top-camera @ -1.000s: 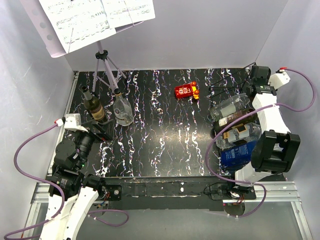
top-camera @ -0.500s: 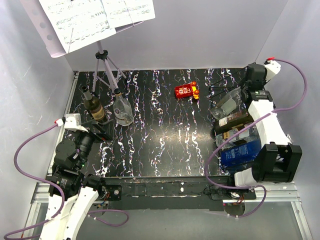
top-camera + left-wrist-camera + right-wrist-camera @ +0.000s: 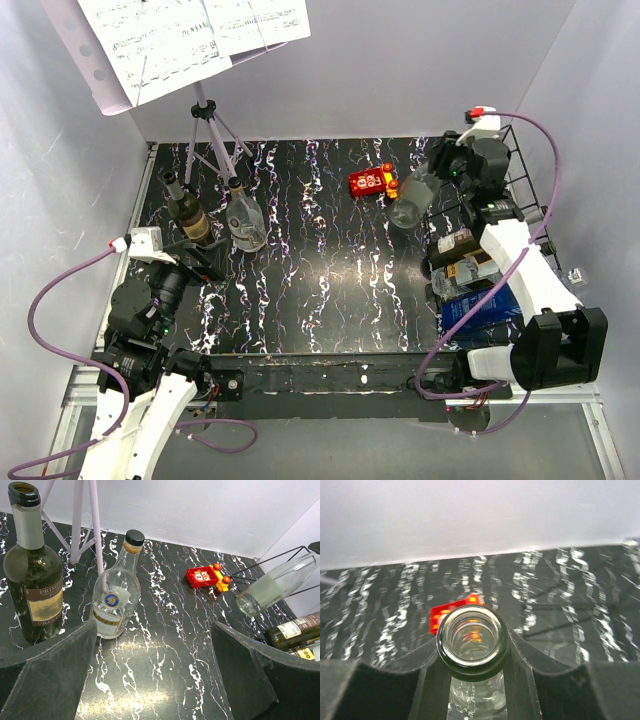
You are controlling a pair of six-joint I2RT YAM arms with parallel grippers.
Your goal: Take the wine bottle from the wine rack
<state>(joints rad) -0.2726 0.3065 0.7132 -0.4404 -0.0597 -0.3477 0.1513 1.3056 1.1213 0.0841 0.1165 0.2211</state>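
Right jaws grip the wine bottle [image 3: 411,197] (tilted, clear glass).

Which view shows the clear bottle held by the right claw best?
The left wrist view: the clear bottle shows side-on, nearly full length, tilted in the air. The top external view shows it foreshortened from above; the right wrist view shows only its open mouth and neck.
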